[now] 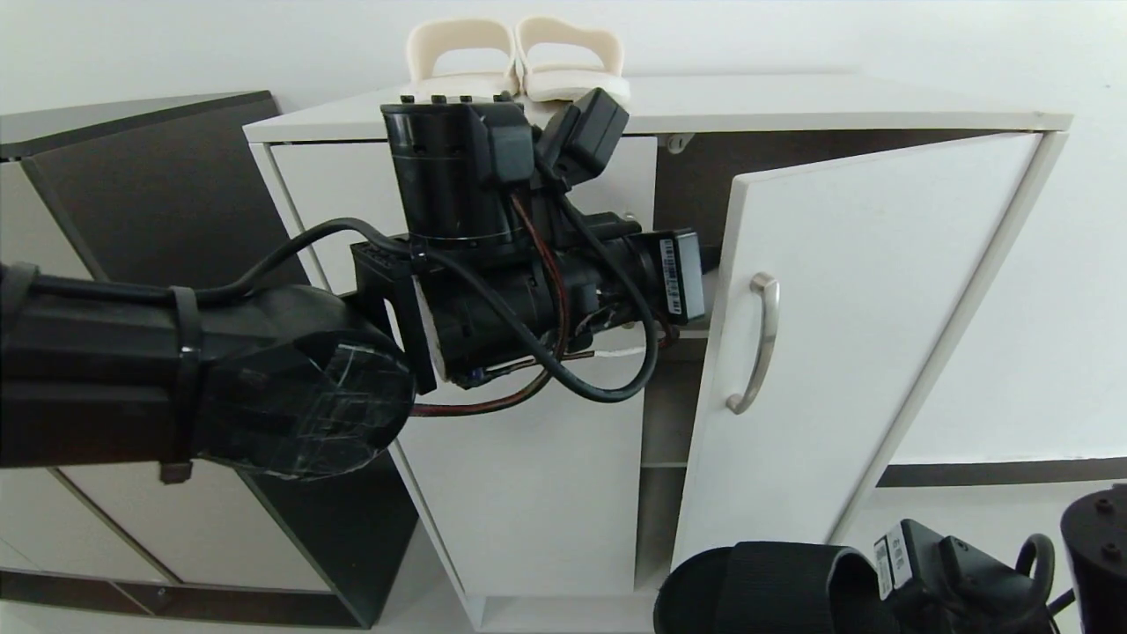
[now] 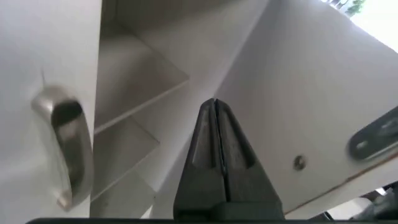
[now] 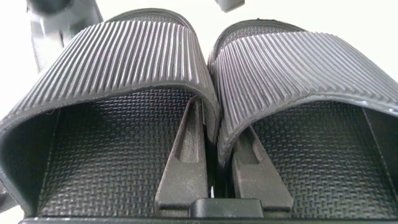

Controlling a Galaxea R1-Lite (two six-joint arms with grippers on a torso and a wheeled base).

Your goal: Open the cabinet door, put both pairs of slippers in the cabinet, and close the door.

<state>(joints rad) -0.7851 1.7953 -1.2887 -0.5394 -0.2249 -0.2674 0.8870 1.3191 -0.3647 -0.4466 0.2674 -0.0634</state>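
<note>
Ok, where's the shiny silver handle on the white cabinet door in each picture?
Head view: curved silver metal handle, right of middle, on the door's front.
Left wrist view: handle close up, beside the shut left hand.
Right wrist view: not in it.
Shared landmark: the open white cabinet door.

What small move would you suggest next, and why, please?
Probably sweep the shut left gripper, now at the gap, outward against the door to swing it wider. The door stands only partly open and the way to the shelves looks narrow, while the right gripper holds the black slippers low in front of the door, with little room to pass.
</note>
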